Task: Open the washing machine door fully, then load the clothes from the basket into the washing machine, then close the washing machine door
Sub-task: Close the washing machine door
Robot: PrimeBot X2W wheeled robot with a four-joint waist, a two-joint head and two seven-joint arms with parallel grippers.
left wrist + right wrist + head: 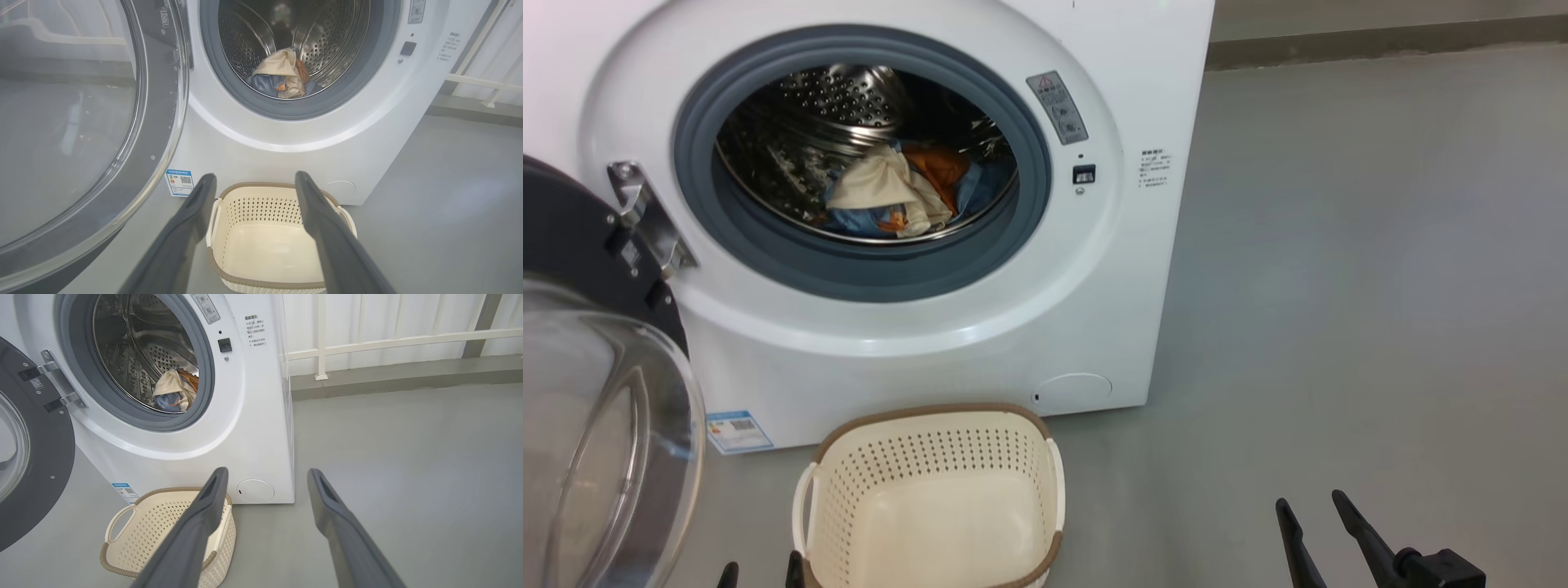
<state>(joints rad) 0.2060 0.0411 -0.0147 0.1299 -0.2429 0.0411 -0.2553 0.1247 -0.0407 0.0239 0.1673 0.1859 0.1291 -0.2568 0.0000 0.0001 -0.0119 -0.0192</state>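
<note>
Left gripper (255,177), right gripper (268,471), both spread wide; one basket (931,411); clothes (890,196), perhaps three pieces, in one washing machine (931,343)

Setting: plain laundry corner, utility-type space. Evidence: white front-loading washing machine (915,359) standing on a smooth grey floor (1339,286); cream basket (931,457) just in front of the machine; behind it to the right, a grey kerb (388,375) with a white railing (388,342).
</note>
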